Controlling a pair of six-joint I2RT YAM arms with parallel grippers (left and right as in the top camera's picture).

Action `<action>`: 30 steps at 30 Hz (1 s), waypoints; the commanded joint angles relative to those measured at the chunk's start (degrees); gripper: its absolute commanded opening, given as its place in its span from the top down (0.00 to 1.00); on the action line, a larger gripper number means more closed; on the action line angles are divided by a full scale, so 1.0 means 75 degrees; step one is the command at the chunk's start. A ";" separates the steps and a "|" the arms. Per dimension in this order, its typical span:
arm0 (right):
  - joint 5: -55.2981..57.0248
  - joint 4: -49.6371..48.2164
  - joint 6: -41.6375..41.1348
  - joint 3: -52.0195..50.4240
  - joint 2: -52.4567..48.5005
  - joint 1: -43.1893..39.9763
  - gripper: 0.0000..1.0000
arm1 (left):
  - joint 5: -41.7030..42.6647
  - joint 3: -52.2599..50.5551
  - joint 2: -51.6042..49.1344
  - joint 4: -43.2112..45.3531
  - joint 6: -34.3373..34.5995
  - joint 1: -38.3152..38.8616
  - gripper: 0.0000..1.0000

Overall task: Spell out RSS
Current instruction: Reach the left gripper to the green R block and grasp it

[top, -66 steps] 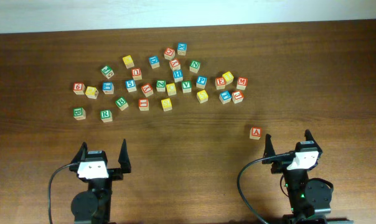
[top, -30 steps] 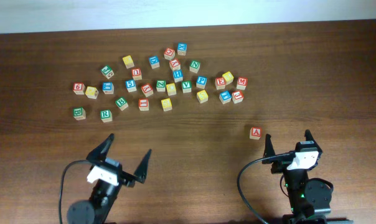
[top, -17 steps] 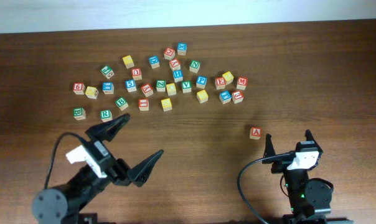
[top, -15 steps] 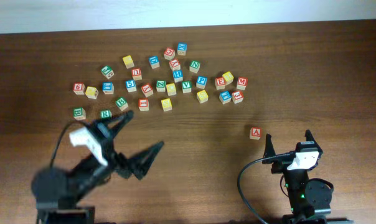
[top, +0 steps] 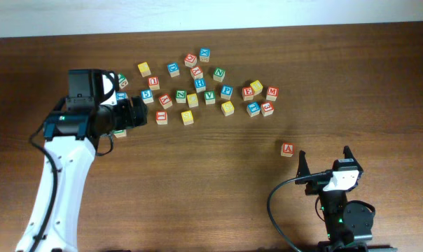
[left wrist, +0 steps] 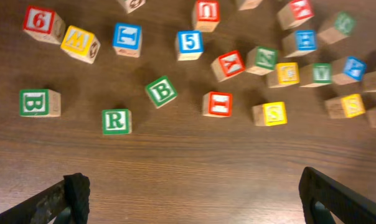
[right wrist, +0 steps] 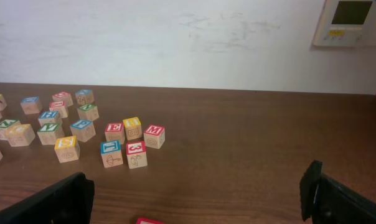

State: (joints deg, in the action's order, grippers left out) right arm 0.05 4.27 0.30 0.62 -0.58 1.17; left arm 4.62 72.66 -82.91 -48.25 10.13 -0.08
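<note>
The left gripper is hanging wide open near the R cube (the close, green B cube could get grabbed instead).

Left gripper, parked at the near edge of the table two seconds ago, has swung up and out over the left end of the scattered cubes. Seen from overhead, its arm now covers the red 6 cube, the yellow cube beside it and a green B cube, all in plain sight before. The green R cube now lies just ahead of the jaws, nearer the left finger.
</note>
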 commanded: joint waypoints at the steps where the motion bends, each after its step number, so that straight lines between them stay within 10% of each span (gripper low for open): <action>1: 0.0085 0.0050 0.0047 -0.0041 0.0050 -0.0029 0.02 | -0.2130 0.0131 -0.0108 -0.0184 0.1746 -0.0029 0.01; 11: 0.0085 0.0050 0.0047 -0.0041 0.0050 -0.0029 0.02 | -0.0592 0.0052 -0.2005 -0.0122 0.0708 -0.0399 0.00; 21: 0.0085 0.0052 0.0047 -0.0041 0.0050 -0.0029 0.02 | -0.0991 0.0047 -0.3491 0.0149 -0.0507 -0.0530 0.31; 30: 0.0085 0.0050 0.0047 -0.0041 0.0050 -0.0029 0.02 | -0.1049 0.0047 -0.3625 0.1376 -0.0510 -0.0877 0.38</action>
State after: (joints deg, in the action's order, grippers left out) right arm 0.05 4.27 0.30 0.62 -0.58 1.17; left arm -3.20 72.75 -108.99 -38.09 6.85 -6.50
